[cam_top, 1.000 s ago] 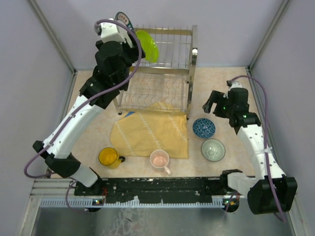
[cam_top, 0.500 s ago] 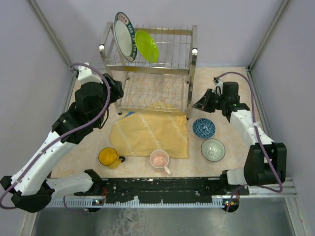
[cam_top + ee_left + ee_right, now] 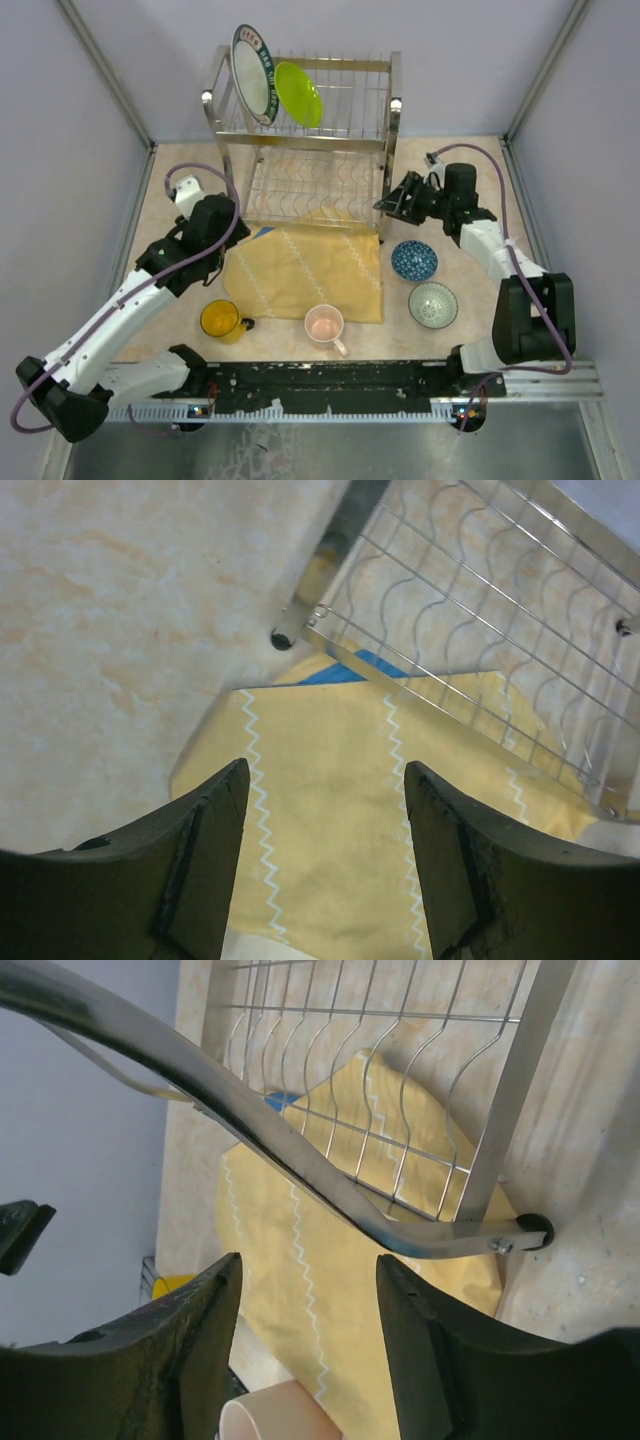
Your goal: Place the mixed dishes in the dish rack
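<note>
The dish rack [image 3: 310, 130] stands at the back, with the white plate [image 3: 250, 88] and the lime-green plate [image 3: 298, 94] upright in its top tier. On the table lie the blue patterned bowl [image 3: 414, 260], grey-green bowl [image 3: 433, 304], yellow mug [image 3: 220, 319] and pink mug [image 3: 325, 325]. My left gripper [image 3: 228, 240] [image 3: 325, 770] hangs open and empty over the cloth's left corner, near the rack's front left leg [image 3: 300, 610]. My right gripper [image 3: 390, 203] [image 3: 308, 1260] is open and empty beside the rack's front right leg [image 3: 500, 1130], with the blue patterned bowl below it.
A yellow patterned cloth [image 3: 305, 270] [image 3: 330, 810] [image 3: 330, 1290] lies in front of the rack, its back edge under the lower shelf. A blue scrap [image 3: 350, 670] peeks from under it. Grey walls close in both sides.
My left arm has come down from the rack's top tier to the rack's front left, leaving the white plate standing there. My right gripper has moved left to the rack's front right leg.
</note>
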### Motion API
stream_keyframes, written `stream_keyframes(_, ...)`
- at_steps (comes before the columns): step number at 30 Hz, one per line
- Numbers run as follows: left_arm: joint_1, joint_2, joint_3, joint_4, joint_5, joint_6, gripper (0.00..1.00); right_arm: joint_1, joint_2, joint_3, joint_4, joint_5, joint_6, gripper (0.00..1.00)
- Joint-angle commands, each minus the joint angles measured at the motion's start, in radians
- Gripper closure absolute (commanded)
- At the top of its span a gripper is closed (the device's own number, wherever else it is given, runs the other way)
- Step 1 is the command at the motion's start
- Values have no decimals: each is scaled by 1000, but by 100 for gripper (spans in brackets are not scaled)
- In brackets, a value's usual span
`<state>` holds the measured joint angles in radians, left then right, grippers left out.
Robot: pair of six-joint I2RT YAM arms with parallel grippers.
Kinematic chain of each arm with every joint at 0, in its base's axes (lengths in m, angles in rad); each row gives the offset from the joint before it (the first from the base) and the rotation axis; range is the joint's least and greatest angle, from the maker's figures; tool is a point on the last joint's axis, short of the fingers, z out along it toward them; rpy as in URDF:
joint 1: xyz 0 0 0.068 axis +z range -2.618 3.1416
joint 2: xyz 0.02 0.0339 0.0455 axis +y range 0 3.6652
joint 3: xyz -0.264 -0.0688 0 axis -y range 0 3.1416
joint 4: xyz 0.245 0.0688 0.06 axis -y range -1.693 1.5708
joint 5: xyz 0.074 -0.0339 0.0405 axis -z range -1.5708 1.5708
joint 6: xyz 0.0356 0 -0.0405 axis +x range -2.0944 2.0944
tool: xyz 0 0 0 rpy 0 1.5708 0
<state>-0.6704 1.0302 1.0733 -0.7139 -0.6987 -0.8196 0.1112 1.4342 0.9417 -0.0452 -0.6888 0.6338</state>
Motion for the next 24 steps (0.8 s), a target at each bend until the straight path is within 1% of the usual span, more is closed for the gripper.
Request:
stream_keyframes(1, 103, -14, -67, 48, 109, -8, 31, 11, -66, 23, -24, 26, -89, 40)
stream_keyframes(6, 165, 20, -137, 122, 230, 17, 33, 12, -112, 44, -161, 140, -215, 37)
stream_keyframes(8, 173, 54, -142, 127, 265, 21, 36, 12, -114, 43, -186, 167, -244, 37)
stream_keyframes(10, 172, 83, -143, 120, 280, 8, 38, 11, -112, 45, -212, 176, -264, 37)
stream_keyframes(13, 174, 106, -144, 102, 286, -12, 39, 11, -117, 32, -205, 182, -270, 36)
stream_keyframes(15, 174, 103, -147, 97, 288, -13, 39, 15, -116, 34, -221, 173, -273, 38)
stream_keyframes(17, 176, 91, -150, 101, 281, -11, 38, 45, -123, 36, -269, 185, -304, 41)
stream_keyframes(21, 189, 94, -147, 112, 305, 13, 37, 136, -157, -2, -324, 233, -343, 40)
stream_keyframes(24, 191, 114, -153, 123, 349, 32, 37, 148, -200, -71, -309, 228, -325, 40)
